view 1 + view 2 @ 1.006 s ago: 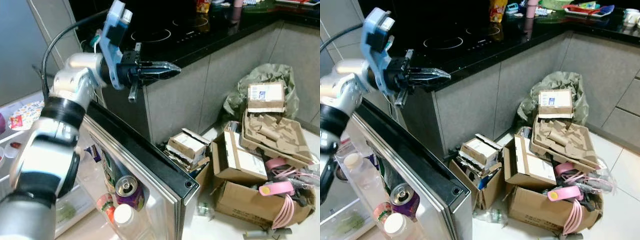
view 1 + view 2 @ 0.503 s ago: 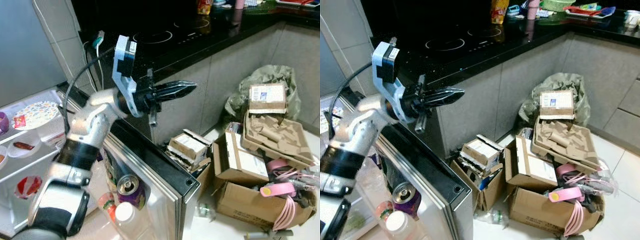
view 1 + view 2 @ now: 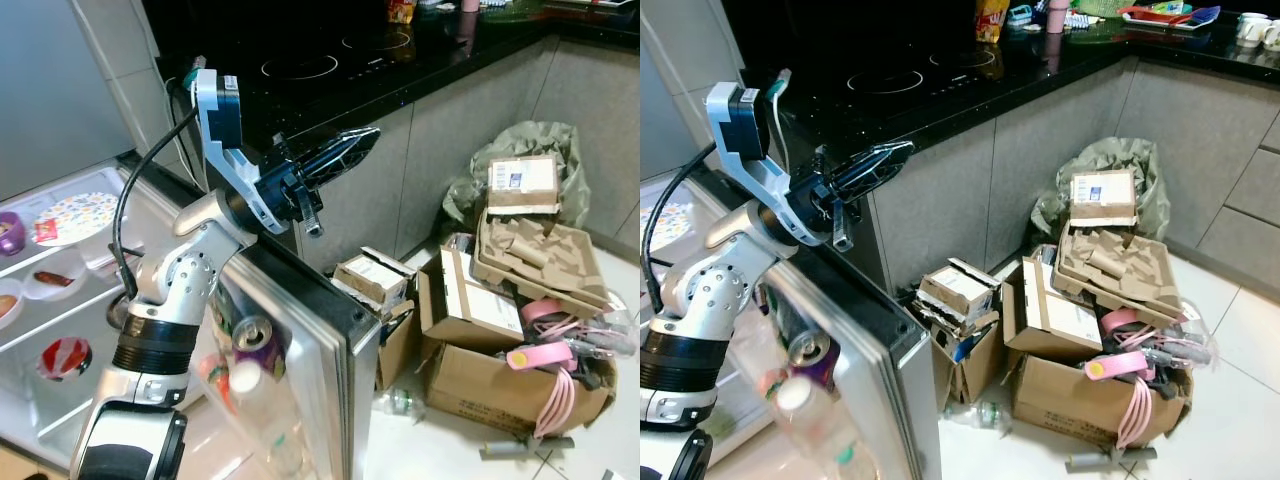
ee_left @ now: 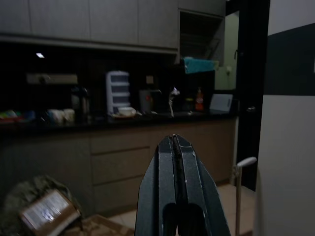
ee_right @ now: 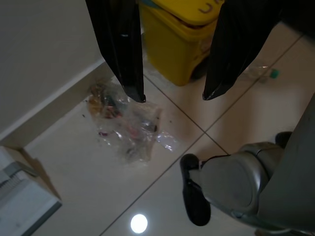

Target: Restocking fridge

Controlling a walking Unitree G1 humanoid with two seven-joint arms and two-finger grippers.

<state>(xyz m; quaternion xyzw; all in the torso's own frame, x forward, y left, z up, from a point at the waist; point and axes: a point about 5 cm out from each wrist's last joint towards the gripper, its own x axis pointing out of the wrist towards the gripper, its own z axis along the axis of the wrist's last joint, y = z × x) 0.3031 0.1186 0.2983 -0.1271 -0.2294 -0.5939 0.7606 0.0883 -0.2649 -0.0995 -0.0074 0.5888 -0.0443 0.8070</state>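
Fridge door (image 3: 300,330), open, silver with a black top edge, its shelf holding a purple can (image 3: 256,345) and a white-capped bottle (image 3: 250,395). Left gripper (image 3: 355,148), fingers pressed together, hovers empty above the door's top edge; right gripper (image 5: 172,96) spread, over floor.

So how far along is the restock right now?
Partly stocked: the open fridge door already holds a can and a bottle. Nothing in hand: the left tool is raised above the door, shut and empty; the right tool hangs open. Remaining items aren't visible.
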